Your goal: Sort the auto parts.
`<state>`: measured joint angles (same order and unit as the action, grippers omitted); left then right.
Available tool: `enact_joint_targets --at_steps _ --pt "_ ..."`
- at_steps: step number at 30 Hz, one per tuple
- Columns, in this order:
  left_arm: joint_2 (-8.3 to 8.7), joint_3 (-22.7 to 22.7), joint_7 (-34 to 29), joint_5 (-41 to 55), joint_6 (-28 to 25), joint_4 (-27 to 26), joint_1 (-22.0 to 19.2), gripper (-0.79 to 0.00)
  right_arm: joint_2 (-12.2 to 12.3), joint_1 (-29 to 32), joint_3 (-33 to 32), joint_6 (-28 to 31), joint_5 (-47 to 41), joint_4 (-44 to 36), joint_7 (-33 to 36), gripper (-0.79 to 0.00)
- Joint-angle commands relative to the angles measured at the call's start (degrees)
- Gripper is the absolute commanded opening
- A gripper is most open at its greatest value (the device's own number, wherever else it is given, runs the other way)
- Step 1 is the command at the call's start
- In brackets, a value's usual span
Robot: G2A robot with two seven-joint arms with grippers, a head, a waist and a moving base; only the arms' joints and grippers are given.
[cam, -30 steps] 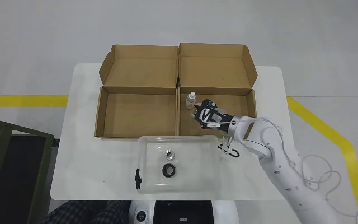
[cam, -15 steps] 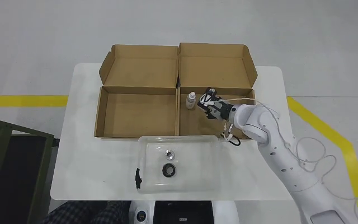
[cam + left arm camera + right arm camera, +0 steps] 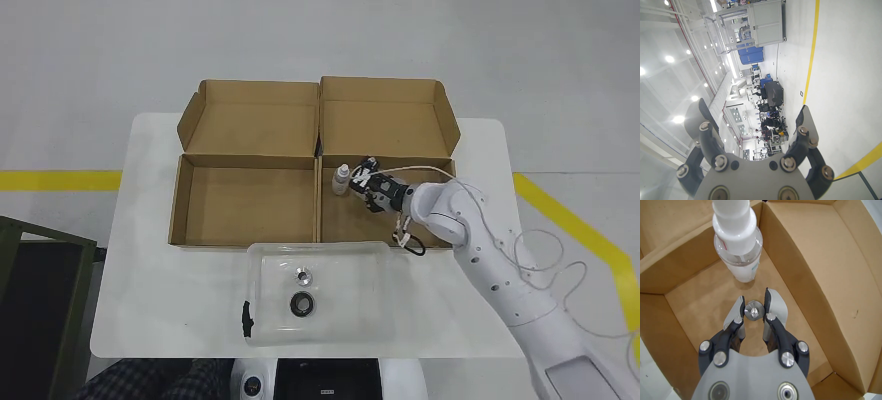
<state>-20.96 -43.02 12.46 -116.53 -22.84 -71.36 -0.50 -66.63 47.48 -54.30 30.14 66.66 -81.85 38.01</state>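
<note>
The right gripper (image 3: 372,190) is over the right cardboard box (image 3: 345,222), which lies at about two o'clock from the middle of the white table (image 3: 150,250). In the right wrist view the right gripper (image 3: 753,306) has its jaws closed on a round metal part (image 3: 754,312). This is a small disc with a shiny stud at its centre, and the stud points back toward the wrist. The disc sits between the two pads close to their tips. One pad (image 3: 741,309) presses one side of its rim and the other pad (image 3: 767,302) presses the opposite side, so the part is centred in the grip. The part is over the brown floor of the box, near the wall (image 3: 810,266). I cannot tell whether it touches the floor. A small clear bottle with a white cap (image 3: 738,247) stands upright just ahead of the fingertips, apart from them. From above, the bottle (image 3: 342,179) is at about ten o'clock from the gripper, in the corner beside the wall shared with the left cardboard box (image 3: 250,205). A clear plastic bin (image 3: 262,262) sits at six o'clock on the table and holds a small metal piece (image 3: 303,274) and, just beside it at its six o'clock, a black ring (image 3: 302,305). The left gripper (image 3: 753,108) has its jaws spread wide with nothing between them and faces out over the hall floor.
</note>
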Motion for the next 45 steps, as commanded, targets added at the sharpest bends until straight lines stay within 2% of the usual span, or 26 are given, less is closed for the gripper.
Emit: enact_joint_targets --at_steps 1,3,4,7,9,15,21,30,41,45 --pt "0.00 0.00 0.00 0.00 0.00 0.00 0.00 0.000 -0.14 -0.20 0.34 -0.17 0.16 0.54 -0.17 -0.708" --pt "0.00 0.00 0.00 0.00 0.00 0.00 0.00 0.000 -0.27 -0.41 0.63 -0.30 0.31 0.94 -0.32 -0.508" --pt "0.00 0.00 0.00 0.00 0.00 0.00 0.00 0.000 -0.33 -0.48 0.73 -0.34 0.35 1.08 -0.40 -0.440" --pt "0.00 0.00 0.00 0.00 0.00 0.00 0.00 0.000 -0.45 -0.63 0.87 -0.49 0.47 1.22 -0.53 -0.317" --pt "0.00 0.00 0.00 0.00 0.00 0.00 0.00 0.000 -0.49 -0.68 0.83 -0.54 0.54 1.20 -0.66 -0.262" --pt "0.00 0.00 0.00 0.00 0.00 0.00 0.00 0.000 -0.20 -0.02 -0.78 -0.68 0.79 -1.19 -1.40 -0.188" --pt "0.00 0.00 0.00 0.00 0.00 0.00 0.00 0.000 0.85 2.95 -4.48 0.13 0.87 -8.14 -0.80 -0.185" --pt "0.00 0.00 0.00 0.00 0.00 0.00 0.00 0.000 2.26 11.21 -8.28 2.06 -0.88 -21.36 -0.05 -0.163" --pt "0.00 0.00 0.00 0.00 0.00 0.00 0.00 0.000 3.09 19.66 -6.66 4.53 1.20 -34.02 0.09 -0.163" --pt "0.00 0.00 0.00 0.00 0.00 0.00 0.00 0.000 3.14 21.10 -4.68 6.29 1.82 -36.17 -0.51 -0.194"
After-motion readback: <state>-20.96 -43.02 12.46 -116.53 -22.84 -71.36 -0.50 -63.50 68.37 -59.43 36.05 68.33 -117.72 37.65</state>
